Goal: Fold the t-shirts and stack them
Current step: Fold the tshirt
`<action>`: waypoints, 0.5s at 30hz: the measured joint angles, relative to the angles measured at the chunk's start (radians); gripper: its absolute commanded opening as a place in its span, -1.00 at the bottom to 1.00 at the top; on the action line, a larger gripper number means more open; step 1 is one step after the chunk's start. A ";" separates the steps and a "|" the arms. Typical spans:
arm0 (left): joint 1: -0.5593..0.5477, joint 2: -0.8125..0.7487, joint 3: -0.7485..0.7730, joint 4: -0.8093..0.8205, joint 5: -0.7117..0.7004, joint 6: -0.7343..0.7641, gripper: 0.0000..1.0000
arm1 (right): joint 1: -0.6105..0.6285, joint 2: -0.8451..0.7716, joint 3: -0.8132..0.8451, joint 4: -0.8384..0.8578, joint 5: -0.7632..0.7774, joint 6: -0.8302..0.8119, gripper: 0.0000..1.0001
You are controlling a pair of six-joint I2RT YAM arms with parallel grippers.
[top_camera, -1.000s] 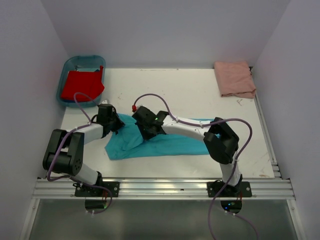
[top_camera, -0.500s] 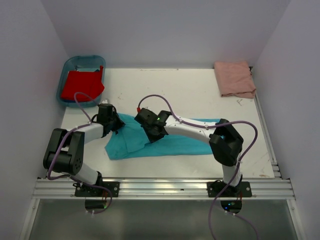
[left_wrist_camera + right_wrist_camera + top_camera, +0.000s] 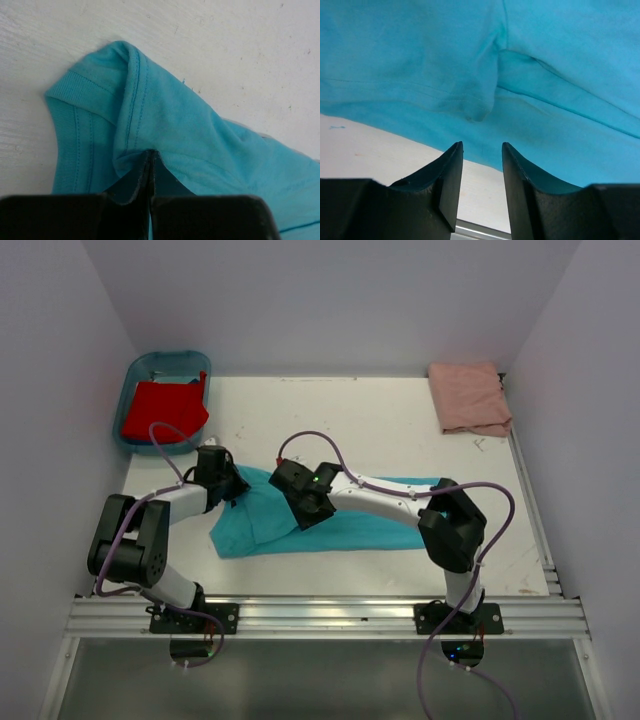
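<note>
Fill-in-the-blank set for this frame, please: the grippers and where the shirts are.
The left gripper is ____ on the turquoise t-shirt.
The right gripper is ____, holding nothing.
The red t-shirt lies in the ____ tub.
The pink t-shirt lies folded at the far ____ corner of the table.
Missing: shut; open; blue; right.

Even, bright light; sharp, soft-shadowed frames.

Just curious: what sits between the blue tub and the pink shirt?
Nothing; the top view shows bare table between the blue tub and pink shirt.
</note>
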 measured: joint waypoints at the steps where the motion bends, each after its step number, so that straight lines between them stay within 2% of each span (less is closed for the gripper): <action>1: 0.000 0.001 0.001 0.000 0.000 0.000 -1.00 | 0.000 -0.002 -0.004 0.017 -0.014 0.001 -0.25; 5: 0.000 0.001 0.002 0.000 0.000 0.001 -1.00 | 0.001 -0.005 -0.024 0.097 -0.072 -0.003 -0.39; 8: 0.000 0.001 0.002 0.000 0.001 0.003 -1.00 | 0.002 -0.005 -0.026 0.149 -0.106 -0.013 -0.79; 9: 0.000 0.002 0.002 0.000 0.002 0.004 -1.00 | 0.002 -0.005 -0.026 0.164 -0.117 -0.017 -1.00; 15: 0.000 0.007 0.025 -0.024 -0.007 0.026 -1.00 | 0.003 0.023 0.018 0.166 -0.077 -0.018 -1.00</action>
